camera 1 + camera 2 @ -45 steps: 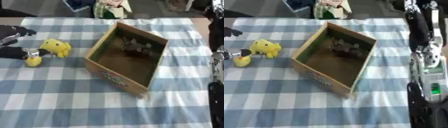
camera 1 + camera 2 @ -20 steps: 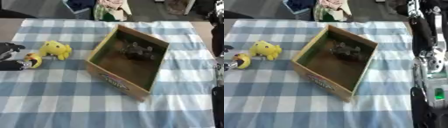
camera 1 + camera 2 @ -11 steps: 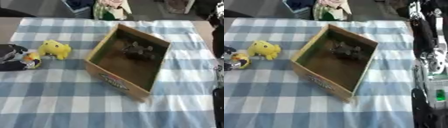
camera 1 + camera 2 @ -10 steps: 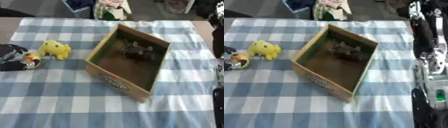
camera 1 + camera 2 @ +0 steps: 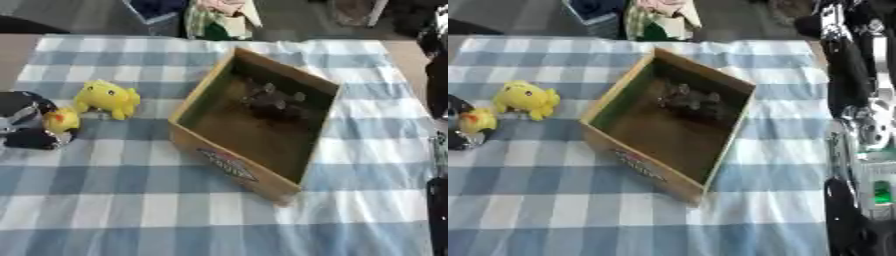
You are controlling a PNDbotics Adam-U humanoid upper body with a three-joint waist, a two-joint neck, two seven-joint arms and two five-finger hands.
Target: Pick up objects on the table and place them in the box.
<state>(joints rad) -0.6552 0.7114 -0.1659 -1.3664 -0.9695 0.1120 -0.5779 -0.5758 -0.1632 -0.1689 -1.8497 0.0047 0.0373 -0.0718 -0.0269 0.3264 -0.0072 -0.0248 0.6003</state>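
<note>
L-eye view
Left hand: my left hand (image 5: 26, 120) sits at the table's left edge, fingers curled round a small yellow-orange toy (image 5: 61, 121), which pokes out on the box side.
Key relation: cardboard box (image 5: 255, 119) lies to my right, well apart; bigger yellow plush (image 5: 108, 98) sits just beside the hand, between it and the box's near-left wall.
Box: open, set askew, long axis running near-right to far-left; a dark object (image 5: 273, 102) lies inside.

R-eye view
Left hand: only an edge shows at far left, with the toy.
Right hand: right arm (image 5: 859, 85) hangs upright at the right edge; hand itself — can't tell.
Judgement: left hand nearer; carry goes rightward over the plush.
</note>
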